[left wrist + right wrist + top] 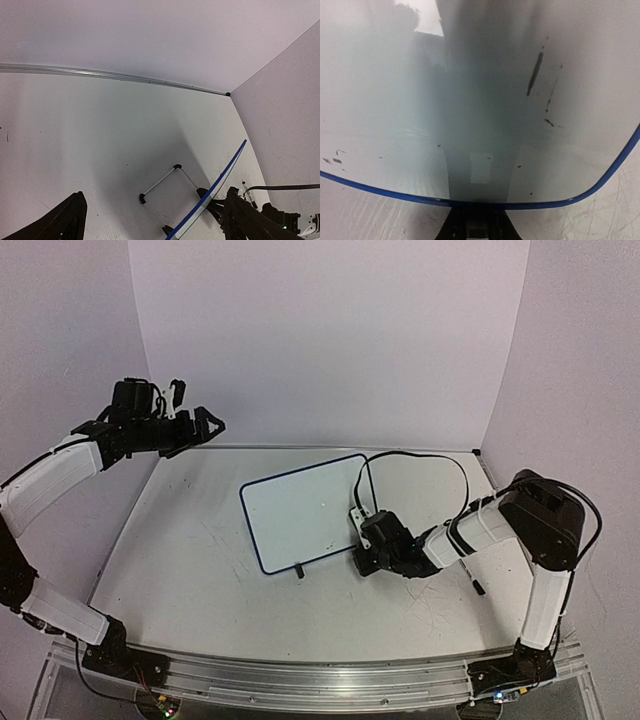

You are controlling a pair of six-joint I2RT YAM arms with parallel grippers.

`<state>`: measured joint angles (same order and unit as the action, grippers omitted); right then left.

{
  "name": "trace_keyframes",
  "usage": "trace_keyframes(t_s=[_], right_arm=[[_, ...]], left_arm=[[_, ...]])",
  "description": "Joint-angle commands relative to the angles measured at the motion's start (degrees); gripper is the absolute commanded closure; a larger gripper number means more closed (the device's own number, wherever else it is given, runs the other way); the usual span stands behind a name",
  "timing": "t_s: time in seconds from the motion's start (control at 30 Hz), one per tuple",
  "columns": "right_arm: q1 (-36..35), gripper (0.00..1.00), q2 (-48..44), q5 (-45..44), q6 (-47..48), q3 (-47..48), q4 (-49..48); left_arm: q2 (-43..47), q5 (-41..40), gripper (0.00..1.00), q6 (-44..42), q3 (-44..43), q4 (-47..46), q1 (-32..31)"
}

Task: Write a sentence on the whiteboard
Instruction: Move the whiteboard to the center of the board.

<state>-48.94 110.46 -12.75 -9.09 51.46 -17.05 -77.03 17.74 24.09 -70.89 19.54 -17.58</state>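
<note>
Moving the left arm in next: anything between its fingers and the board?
Nothing visible. The left fingers hang open, high at the far left, and only tabletop lies between them and the board. The right fingers grip the board's near edge.

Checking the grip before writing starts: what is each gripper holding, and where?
The right gripper pinches the small blue-rimmed white whiteboard by its near edge; the left gripper, open, holds nothing.

Left fingers point(208, 424) spread, right fingers point(364, 562) clamped

No legible lettering, only stray black smudges point(535, 74) on the whiteboard point(300, 510).
</note>
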Motion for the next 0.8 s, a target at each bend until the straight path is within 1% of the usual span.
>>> trace_keyframes(t_s=[0.0, 0.13, 0.3, 0.43, 0.57, 0.6, 0.63, 0.7, 0.77], right_arm=[[-1.61, 1.00, -5.80, -3.60, -4.23, -5.51, 1.94], [-2.32, 1.00, -9.97, -3.78, -7.68, -10.20, 2.64], [-3.59, 1.00, -12.58, -4.63, -12.78, -11.83, 4.82], [-7.42, 1.00, -11.92, -9.03, -19.46, -9.70, 9.03], [-9.88, 1.00, -10.20, -10.03, -22.15, -9.62, 9.41], [-9.93, 0.98, -10.04, -9.92, -22.14, -9.64, 9.41], [-10.00, 0.91, -10.00, -9.67, -21.87, -9.71, 9.39], [-10.02, 0.73, -10.78, -9.74, -21.26, -10.05, 9.32], [-9.97, 0.60, -12.60, -10.02, -20.65, -10.64, 9.35]], left_arm=[[-0.80, -0.61, 0.04, 0.49, -2.10, -2.87, -0.37], [-1.11, -0.19, 0.04, 0.76, -2.08, -3.60, -0.73], [-1.75, 0.58, 0.04, 1.13, -2.04, -4.79, -0.89], [-2.25, 0.98, 0.04, 1.32, -2.19, -5.13, -0.98], [-2.23, 1.21, 0.04, 1.60, -1.98, -5.74, -1.23], [-2.28, 1.35, 0.04, 1.58, -1.98, -5.84, -1.33], [-2.38, 1.60, 0.03, 1.58, -2.04, -5.93, -1.33], [-2.50, 2.09, 0.02, 1.47, -2.06, -6.00, -1.40], [-2.52, 2.38, 0.02, 1.40, -2.04, -6.07, -1.43]])
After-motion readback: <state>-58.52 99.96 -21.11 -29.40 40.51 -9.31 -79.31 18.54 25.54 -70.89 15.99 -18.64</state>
